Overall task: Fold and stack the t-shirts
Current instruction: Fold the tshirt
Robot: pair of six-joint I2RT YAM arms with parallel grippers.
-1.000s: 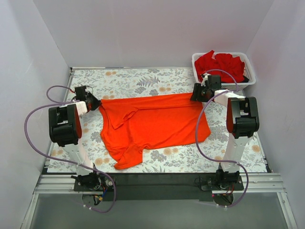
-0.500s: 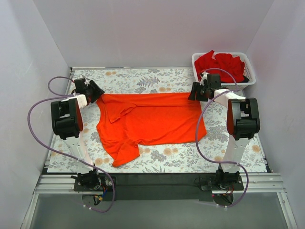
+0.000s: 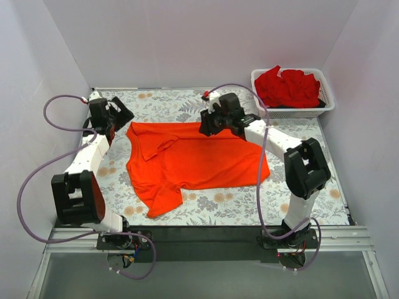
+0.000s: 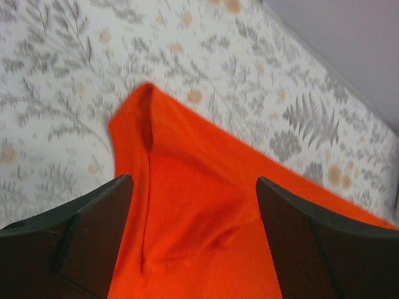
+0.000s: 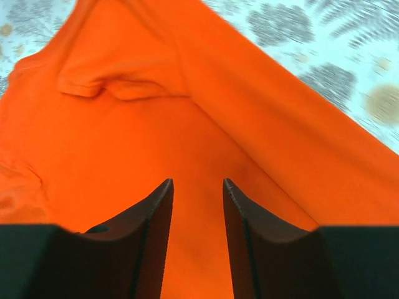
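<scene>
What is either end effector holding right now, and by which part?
Nothing. The left end effector and right end effector are both open over the orange t-shirt, with no cloth pinched.

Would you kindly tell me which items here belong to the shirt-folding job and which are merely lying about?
Part of the job:
- bright orange-red cloth t-shirt, spread on the table
- deeper red cloth shirts, heaped in the basket

Just lying about:
- white plastic mesh basket, only a holder
- floral-patterned table cover
</scene>
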